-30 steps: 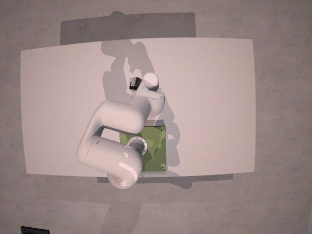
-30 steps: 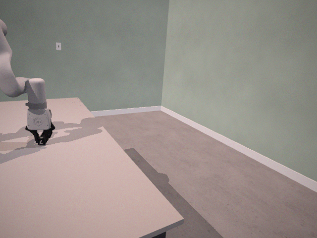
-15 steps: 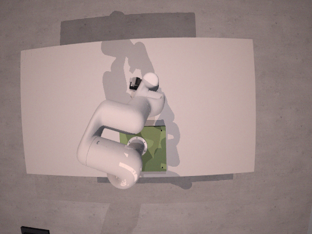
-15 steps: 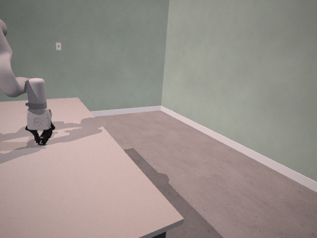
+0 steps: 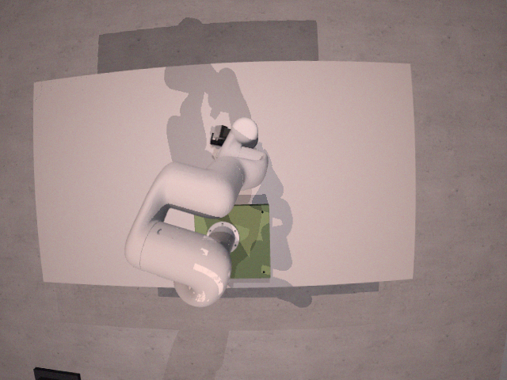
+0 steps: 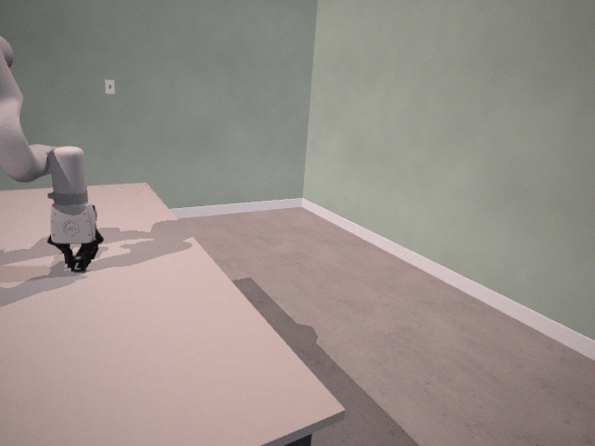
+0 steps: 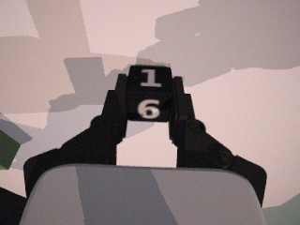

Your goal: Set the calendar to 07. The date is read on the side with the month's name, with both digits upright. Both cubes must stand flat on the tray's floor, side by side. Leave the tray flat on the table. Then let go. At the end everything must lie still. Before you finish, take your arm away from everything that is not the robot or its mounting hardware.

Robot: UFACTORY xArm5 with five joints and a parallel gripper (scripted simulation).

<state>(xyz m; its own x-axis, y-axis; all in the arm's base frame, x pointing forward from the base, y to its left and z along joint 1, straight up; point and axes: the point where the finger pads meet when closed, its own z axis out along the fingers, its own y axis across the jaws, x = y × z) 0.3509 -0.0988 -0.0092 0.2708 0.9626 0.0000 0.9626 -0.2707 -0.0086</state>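
Evidently the pincer (image 5: 215,142) (image 6: 79,265) (image 7: 149,89) is grasping a black cube (image 7: 149,93), its 1 and 6 showing, above the pale worktop (image 5: 348,172) (image 6: 144,346) (image 7: 267,122).

Counted in the wrist view: one black cube (image 7: 150,94) at upper centre, bearing two visible white digits. Exterior view: one wall switch plate (image 6: 110,86), upper left; two walls. Top view: one table (image 5: 348,172), one green camouflage-patterned plate (image 5: 249,261), lower centre.

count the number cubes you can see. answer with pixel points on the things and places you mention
1: a black cube (image 7: 150,93) between the gripper's fingers, showing 1 and 6 in the wrist view. Others may be hidden under the arm.
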